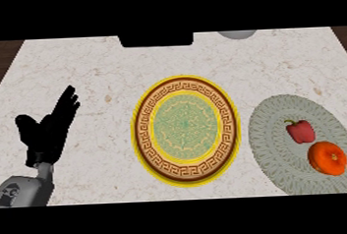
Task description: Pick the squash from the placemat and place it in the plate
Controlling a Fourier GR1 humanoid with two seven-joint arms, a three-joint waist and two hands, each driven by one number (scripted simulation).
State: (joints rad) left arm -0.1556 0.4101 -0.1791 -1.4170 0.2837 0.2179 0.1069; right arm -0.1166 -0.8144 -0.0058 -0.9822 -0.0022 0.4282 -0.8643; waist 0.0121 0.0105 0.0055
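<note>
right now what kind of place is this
Likely a kitchen counter: a pale marble-like countertop with a patterned plate, and a grey placemat holding a red pepper and an orange squash.

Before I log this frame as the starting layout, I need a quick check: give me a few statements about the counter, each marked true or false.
1. The squash lies on the placemat. True.
2. A red pepper lies on the placemat too. True.
3. The plate already holds food. False: it is bare.
4. The left hand is curled round the squash. False: it rests open at the left, far from it.
5. The plate lies right of the placemat. False: left.
</note>
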